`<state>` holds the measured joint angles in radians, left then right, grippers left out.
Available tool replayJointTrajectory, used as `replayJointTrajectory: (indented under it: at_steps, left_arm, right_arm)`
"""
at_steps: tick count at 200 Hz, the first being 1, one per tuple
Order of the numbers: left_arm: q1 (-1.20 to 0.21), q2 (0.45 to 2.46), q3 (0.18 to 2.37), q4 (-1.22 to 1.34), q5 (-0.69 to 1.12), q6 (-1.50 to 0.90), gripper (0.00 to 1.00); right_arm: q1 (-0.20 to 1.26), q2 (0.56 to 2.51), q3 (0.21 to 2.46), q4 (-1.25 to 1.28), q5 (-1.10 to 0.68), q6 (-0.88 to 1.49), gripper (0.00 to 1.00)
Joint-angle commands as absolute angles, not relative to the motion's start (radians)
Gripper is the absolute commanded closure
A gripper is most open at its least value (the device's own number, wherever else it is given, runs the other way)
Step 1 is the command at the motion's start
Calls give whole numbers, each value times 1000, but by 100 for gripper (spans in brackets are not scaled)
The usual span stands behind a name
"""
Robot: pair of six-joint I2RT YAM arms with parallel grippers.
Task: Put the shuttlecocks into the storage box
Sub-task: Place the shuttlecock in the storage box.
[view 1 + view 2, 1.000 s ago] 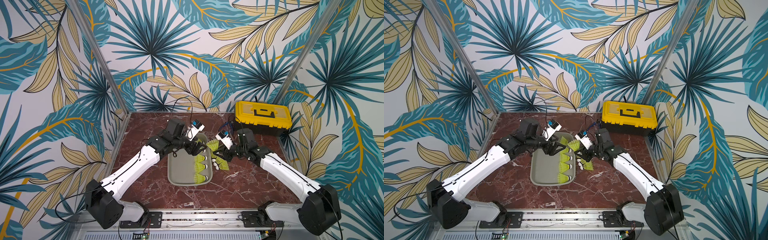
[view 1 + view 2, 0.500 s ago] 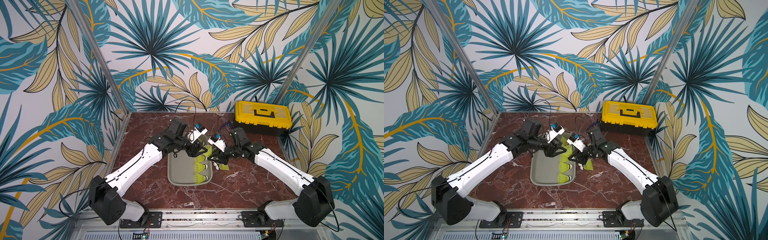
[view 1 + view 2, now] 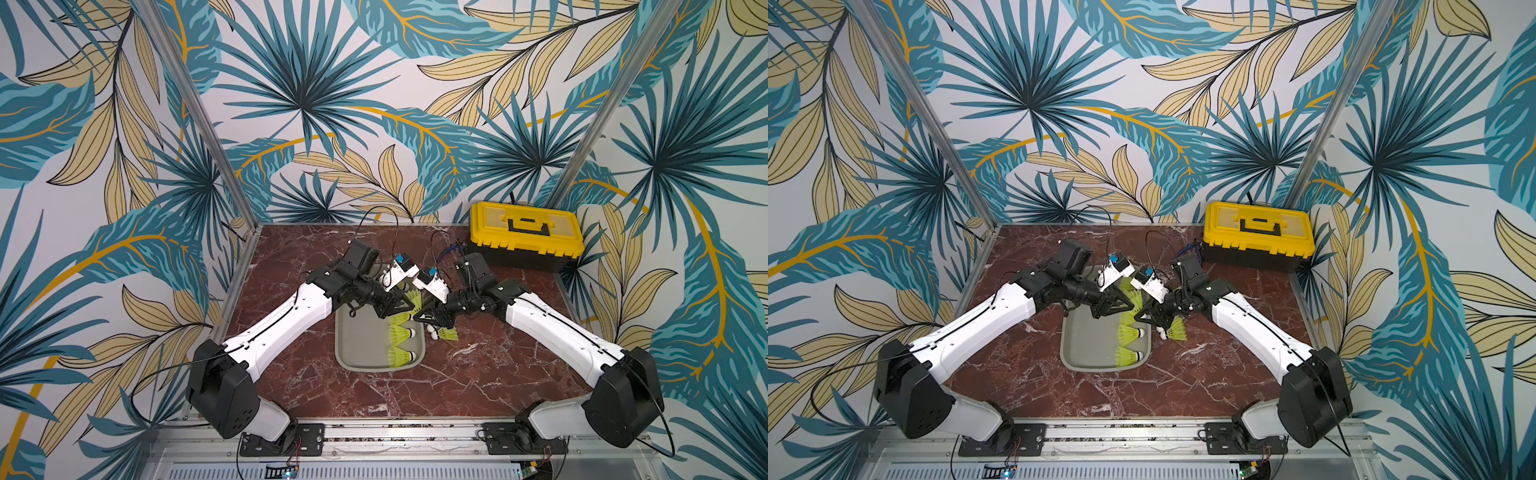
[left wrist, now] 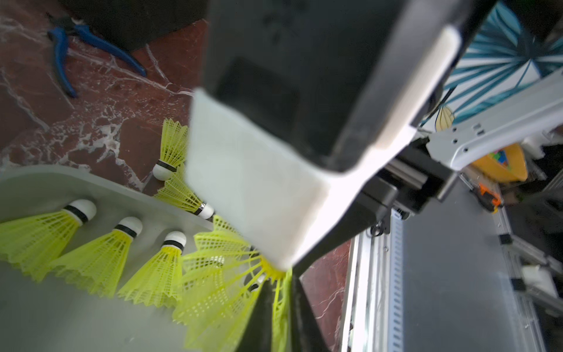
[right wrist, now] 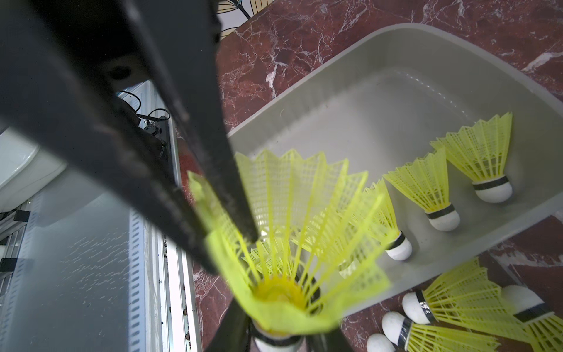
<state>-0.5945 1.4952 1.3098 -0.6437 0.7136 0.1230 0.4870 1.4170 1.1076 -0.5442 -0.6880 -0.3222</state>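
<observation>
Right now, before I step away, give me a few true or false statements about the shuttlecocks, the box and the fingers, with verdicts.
1. Several shuttlecocks lie in the storage box. True.
2. Every shuttlecock is already in the box. False: loose shuttlecocks lie on the table beside it.
3. The right fingers pinch the cork of the lifted shuttlecock. True.
4. The yellow toolbox stands open. False: the toolbox lid is shut.
5. The blue-handled pliers lie in the storage box. False: the pliers lie on the table.
</observation>
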Motion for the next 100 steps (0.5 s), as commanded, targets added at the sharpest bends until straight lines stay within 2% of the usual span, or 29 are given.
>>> replayJointTrajectory:
  at_steps: [1,17,36,49,72,100]
  left_arm:
    - [-591,1492,1358,-643,739,112,95]
    - [-591,1483,1344,-591,725,71,100]
    - [-591,1467,1307,-499,674,-3,100]
    - [-591,1455,1278,-439,616,-60,100]
    - [-584,1431,1228,-346,495,-174,100]
    - [-531,1414,1157,-219,433,-328,100]
  right_arm:
    - [492,1424,1112,-551,-666,-325,69]
    - [493,1410,1091,-510,-620,-303,62]
    - [493,1381,1053,-444,-546,-269,49]
    - [494,1354,1018,-389,-487,-248,45]
    - [492,1295,944,-277,-368,-197,39]
    - [493,1212,848,-136,-210,-130,38]
